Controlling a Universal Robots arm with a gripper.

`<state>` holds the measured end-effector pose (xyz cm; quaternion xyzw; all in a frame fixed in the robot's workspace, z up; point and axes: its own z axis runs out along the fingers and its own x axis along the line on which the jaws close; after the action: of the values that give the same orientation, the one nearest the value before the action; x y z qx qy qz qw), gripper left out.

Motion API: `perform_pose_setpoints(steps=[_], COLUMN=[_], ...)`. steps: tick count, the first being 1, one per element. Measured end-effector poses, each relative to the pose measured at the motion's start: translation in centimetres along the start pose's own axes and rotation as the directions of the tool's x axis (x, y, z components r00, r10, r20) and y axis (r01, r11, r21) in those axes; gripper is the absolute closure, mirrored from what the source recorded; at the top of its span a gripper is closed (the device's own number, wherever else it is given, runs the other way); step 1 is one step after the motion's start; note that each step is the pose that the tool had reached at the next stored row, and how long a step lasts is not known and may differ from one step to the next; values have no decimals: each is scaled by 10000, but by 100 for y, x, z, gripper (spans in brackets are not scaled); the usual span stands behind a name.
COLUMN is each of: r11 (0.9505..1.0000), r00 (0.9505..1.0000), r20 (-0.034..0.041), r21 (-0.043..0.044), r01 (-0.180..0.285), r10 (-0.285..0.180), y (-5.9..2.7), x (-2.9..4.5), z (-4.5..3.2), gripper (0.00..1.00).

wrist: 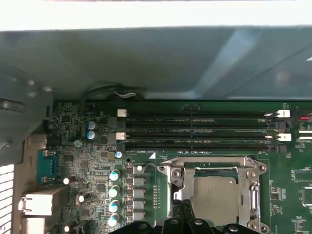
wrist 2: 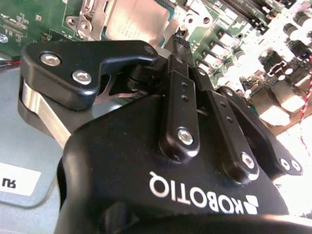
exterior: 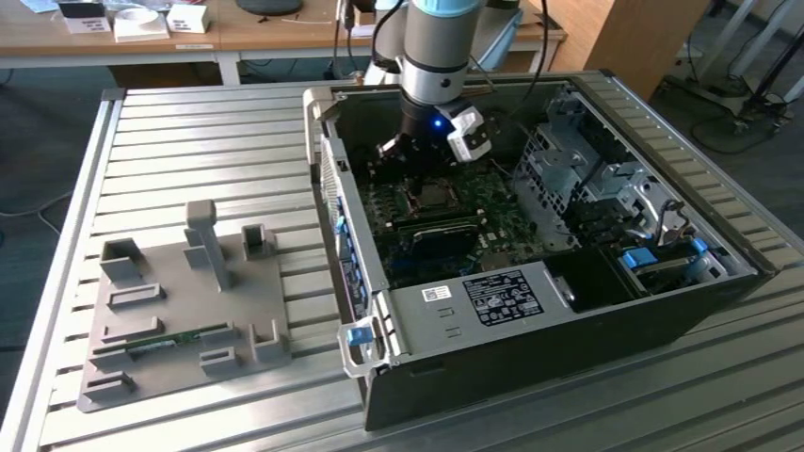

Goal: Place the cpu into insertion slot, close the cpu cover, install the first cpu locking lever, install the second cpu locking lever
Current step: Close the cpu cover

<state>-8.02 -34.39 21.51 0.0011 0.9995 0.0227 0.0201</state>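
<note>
Claw (wrist 2: 181, 43), fingers together, right at cpu (wrist: 214, 195) edge; cpu seated in insertion slot (wrist: 165, 170), cpu cover (wrist: 209, 162) down, latching can't tell.

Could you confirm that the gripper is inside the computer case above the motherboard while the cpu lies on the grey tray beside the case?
Not quite. The first wrist view shows the cpu seated on the motherboard, framed by the cpu cover, not on the grey tray. The gripper is indeed inside the computer case above the motherboard.
</note>
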Motion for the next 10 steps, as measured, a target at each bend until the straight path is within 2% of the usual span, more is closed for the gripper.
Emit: perform_pose_setpoints(steps=[2, 10], r11=[10000, 10000], r00=[10000, 10000], r20=[0, 0], r21=[0, 1], r01=[-1, 0], r10=[1, 0], y=[-2, -3], x=[1, 2], z=[35, 53], gripper=[89, 89])
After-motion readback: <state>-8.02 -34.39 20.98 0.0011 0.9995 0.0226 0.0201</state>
